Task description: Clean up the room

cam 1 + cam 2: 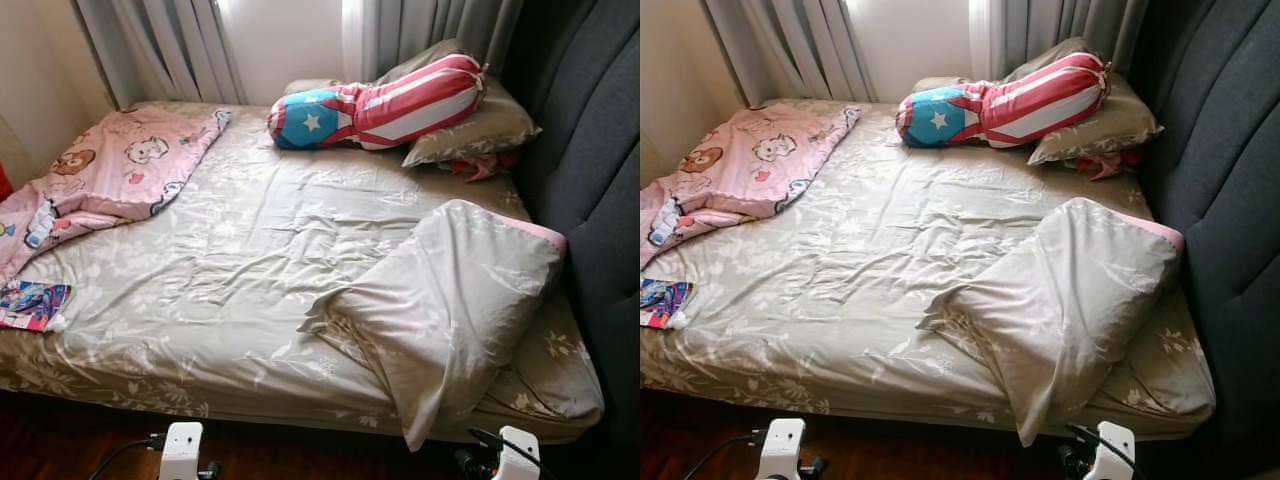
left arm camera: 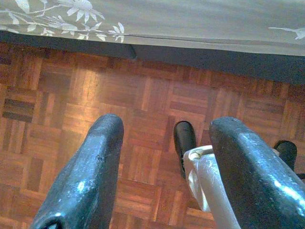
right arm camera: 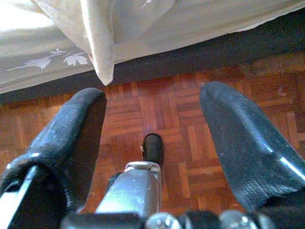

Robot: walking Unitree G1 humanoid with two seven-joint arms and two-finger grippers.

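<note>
A beige pillow (image 1: 445, 300) lies askew on the near right of the bed, one corner (image 3: 97, 52) hanging over the edge. A crumpled pink cartoon blanket (image 1: 120, 165) lies at the far left. A red, white and blue star bolster (image 1: 380, 100) rests on a second beige pillow (image 1: 480, 130) by the headboard. A small colourful cloth item (image 1: 32, 303) sits at the near left edge. Both arms hang low in front of the bed. My left gripper (image 2: 169, 126) is open over the parquet. My right gripper (image 3: 152, 95) is open below the hanging pillow corner, holding nothing.
The bed's floral beige sheet (image 1: 230, 260) is wrinkled. A dark padded headboard (image 1: 590, 150) rises on the right, and grey curtains (image 1: 160, 45) hang behind the bed. A red cloth (image 1: 480, 165) pokes out beneath the far pillow. Parquet floor (image 2: 71, 95) runs along the near side.
</note>
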